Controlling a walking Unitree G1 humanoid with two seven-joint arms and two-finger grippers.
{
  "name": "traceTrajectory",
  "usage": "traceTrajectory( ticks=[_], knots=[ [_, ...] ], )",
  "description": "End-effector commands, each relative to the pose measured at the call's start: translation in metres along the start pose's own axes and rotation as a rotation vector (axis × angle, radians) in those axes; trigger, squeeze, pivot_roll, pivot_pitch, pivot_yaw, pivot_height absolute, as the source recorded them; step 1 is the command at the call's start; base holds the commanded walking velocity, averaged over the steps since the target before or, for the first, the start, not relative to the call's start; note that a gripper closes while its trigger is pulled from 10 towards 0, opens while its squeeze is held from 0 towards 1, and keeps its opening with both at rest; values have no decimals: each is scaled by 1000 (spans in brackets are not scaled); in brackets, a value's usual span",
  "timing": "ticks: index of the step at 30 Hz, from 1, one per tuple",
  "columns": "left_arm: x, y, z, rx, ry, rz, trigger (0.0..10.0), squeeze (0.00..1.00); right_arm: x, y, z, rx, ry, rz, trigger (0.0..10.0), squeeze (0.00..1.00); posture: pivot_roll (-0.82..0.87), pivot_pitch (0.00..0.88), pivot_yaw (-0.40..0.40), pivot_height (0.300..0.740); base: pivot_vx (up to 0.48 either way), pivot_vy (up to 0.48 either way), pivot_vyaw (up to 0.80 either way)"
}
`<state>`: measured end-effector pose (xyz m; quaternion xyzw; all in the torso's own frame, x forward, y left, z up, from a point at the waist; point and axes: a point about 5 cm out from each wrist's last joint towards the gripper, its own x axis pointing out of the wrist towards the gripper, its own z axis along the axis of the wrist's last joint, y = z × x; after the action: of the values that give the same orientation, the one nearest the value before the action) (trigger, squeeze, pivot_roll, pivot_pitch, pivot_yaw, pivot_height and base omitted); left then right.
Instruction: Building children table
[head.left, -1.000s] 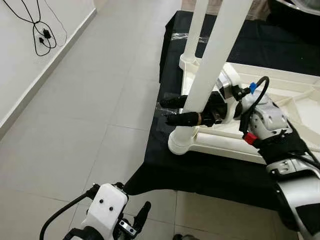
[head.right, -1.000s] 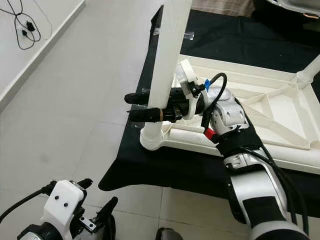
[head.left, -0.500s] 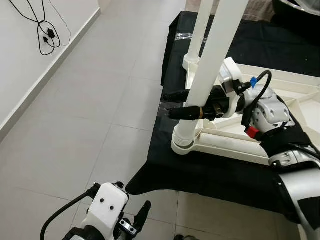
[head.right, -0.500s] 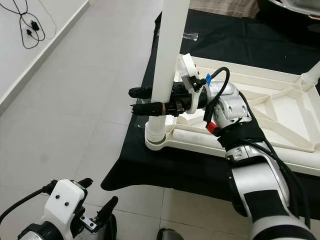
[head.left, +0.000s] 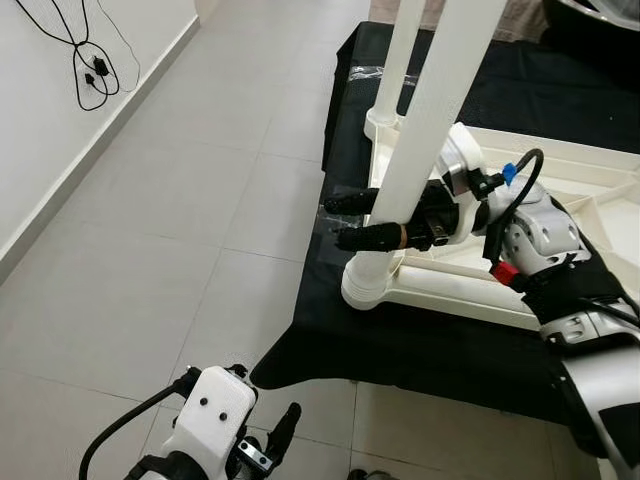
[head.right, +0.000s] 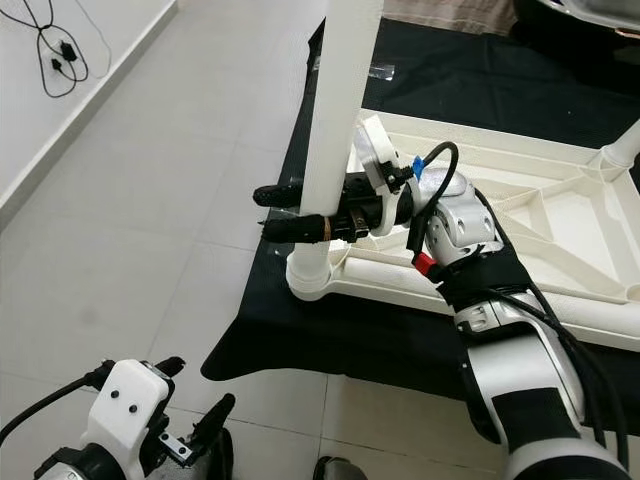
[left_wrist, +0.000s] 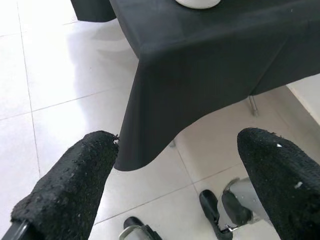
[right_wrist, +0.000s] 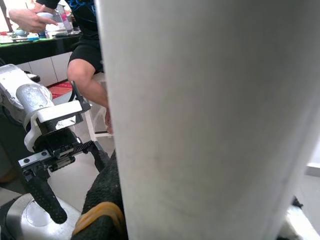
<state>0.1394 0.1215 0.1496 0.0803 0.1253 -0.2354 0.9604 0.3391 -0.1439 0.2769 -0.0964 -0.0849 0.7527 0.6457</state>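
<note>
Right claw (head.left: 352, 220) reaches sideways from the silver arm, its two black fingers (head.left: 368, 238) closed on either side of the near white leg (head.left: 420, 140), low on the shaft and just above the round socket (head.left: 368, 283). That leg stands nearly upright with a slight tilt, long axis vertical, foot end pointing up past the top of the head views. It is seated in the corner socket of the white tabletop (head.right: 560, 215), which lies upside down, ribs showing, on the bench (head.left: 400, 345) draped in black cloth. A second leg (head.left: 398, 55) stands in the far corner behind it.

Judged from its look, the leg is a hollow plastic tube: light, stiff, smooth and somewhat slippery. A hold low down, near the socket, gives the best control for pressing it home, while a grip higher up would lever the joint.

Left claw (left_wrist: 175, 190) hangs idle over the tiled floor (head.left: 150, 200) beside the bench corner, fingers spread apart and holding nothing. A seated person (right_wrist: 87, 55) appears in the right wrist view.
</note>
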Motion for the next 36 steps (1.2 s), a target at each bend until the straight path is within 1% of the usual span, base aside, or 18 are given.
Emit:
traceTrajectory(
  ticks=[1,8,14,21,27,29,33,36],
  knots=[
    [-4,-3,0,-7,5,-16,10000,0,0,3,-11,43,36,21,10000,0,203,272,-48,740,0,0,0],
    [-4,-3,0,-7,6,-17,10000,0,-7,-4,3,-4,63,-6,10000,0,200,273,-49,740,0,0,0],
    [-3,-3,-1,-9,7,-17,10000,0,-9,-6,7,-14,73,-13,10000,0,193,274,-51,740,0,0,0],
    [-2,-3,-1,-8,4,-17,10000,0,-8,-3,0,9,77,-1,10000,0,195,272,-54,740,0,0,0],
    [-2,-3,0,-8,3,-17,10000,0,-3,3,-14,41,76,22,10000,0,193,277,-55,740,0,0,0],
    [-2,-3,0,-2,0,-20,10000,0,-2,3,-18,46,44,3,10000,0,197,278,-57,740,0,0,0],
    [-2,-3,1,-1,-1,-19,10000,0,1,4,-23,51,15,-16,10000,0,197,278,-57,740,0,0,0],
    [0,-4,2,-3,-7,-19,10000,0,7,-3,-29,56,-2,-147,10000,0,187,276,-56,740,0,0,0]
  ],
)
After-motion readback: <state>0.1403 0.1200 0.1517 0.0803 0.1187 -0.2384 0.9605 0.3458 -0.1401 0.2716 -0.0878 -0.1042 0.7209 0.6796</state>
